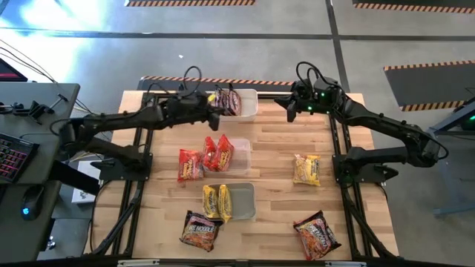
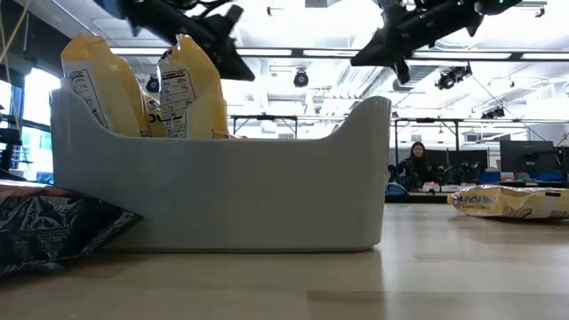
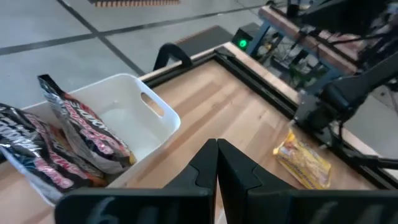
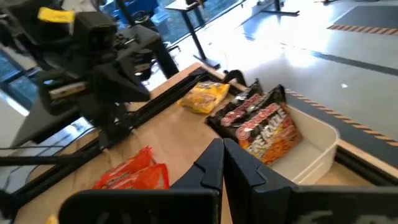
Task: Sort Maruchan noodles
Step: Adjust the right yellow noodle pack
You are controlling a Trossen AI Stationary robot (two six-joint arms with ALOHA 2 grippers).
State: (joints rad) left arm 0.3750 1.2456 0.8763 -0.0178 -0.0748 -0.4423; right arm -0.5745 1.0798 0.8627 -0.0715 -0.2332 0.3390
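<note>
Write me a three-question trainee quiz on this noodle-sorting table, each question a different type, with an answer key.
1. True or false: the middle tub holds yellow packets.
2. Multiple choice: the lone yellow packet lies A) in a tub, B) on the bare table, C) in an end effector.
3. Fill in: the far tub holds ___ packets.

Key: 1. False, the packets in it are red; the yellow pair stands in the near tub. 2. B. 3. Dark brown. Both the left end effector and the right end effector are shut and empty.

Three tubs point(image 1: 249, 103) on wooden table point(image 1: 274, 159) (person point(image 2: 415, 165) beyond)
</note>
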